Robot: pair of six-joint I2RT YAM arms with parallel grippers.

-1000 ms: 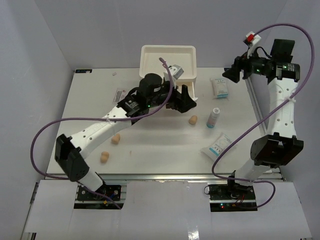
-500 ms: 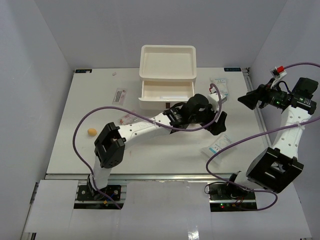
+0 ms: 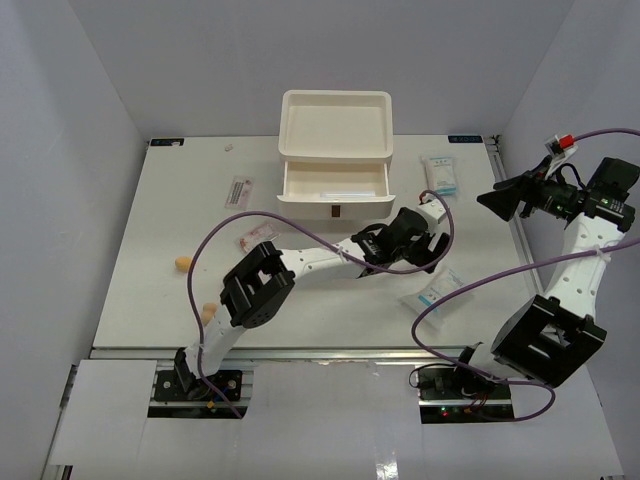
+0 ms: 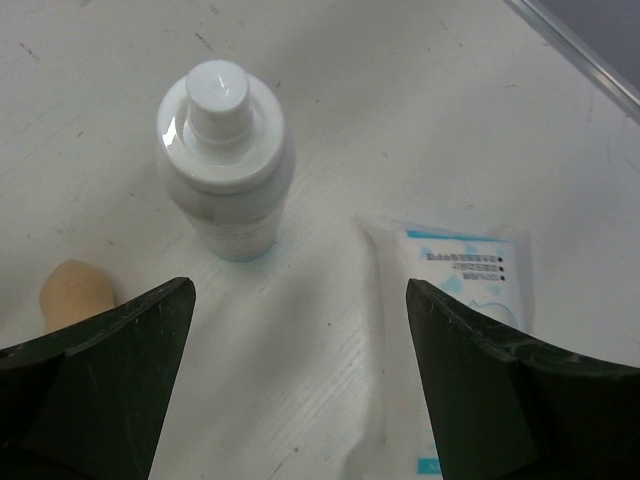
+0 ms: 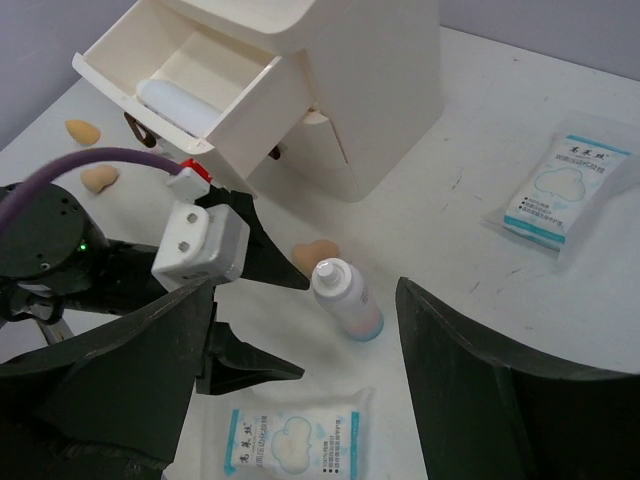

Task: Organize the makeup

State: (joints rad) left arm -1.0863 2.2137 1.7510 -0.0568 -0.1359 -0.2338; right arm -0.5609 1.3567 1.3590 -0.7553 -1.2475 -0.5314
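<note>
**Top external.** The left arm reaches across the worktop [image 3: 150, 200] to right of centre. The left fingers [image 3: 425, 252] are low, in front of the white drawer box [image 3: 335, 125], which has one drawer [image 3: 333, 183] pulled out. The near sachet [image 3: 436, 291] lies just beside them. The far sachet [image 3: 440, 175] lies to the right of the box. The first sponge [image 3: 183, 263] and second sponge [image 3: 209, 313] sit far left, well apart from the arm's tip. Two clear packets with pink contents, the far packet [image 3: 240, 190] and the near packet [image 3: 258, 238], lie left of the box. The right fingers [image 3: 500, 200] are over the worktop's right edge, away from all items.

**Left wrist.** The left fingers [image 4: 120, 350] are spread wide and grasp nothing. The small white bottle [image 4: 225, 160] stands upright ahead of the gap, not touched. The third sponge [image 4: 75, 295] is near it, just beside one finger. The near sachet [image 4: 465, 290] lies flat by the other finger.

**Right wrist.** The right fingers [image 5: 130, 370] are released and empty, high above the scene. The small white bottle [image 5: 345, 298] stands upright with the third sponge [image 5: 318, 257] just behind it. The left fingers [image 5: 255, 365] are parted beside it. A second white bottle [image 5: 180, 105] lies on its side in the open drawer [image 5: 250, 110]. Both sachets lie flat, the near sachet [image 5: 295, 440] and the far sachet [image 5: 580, 185].
</note>
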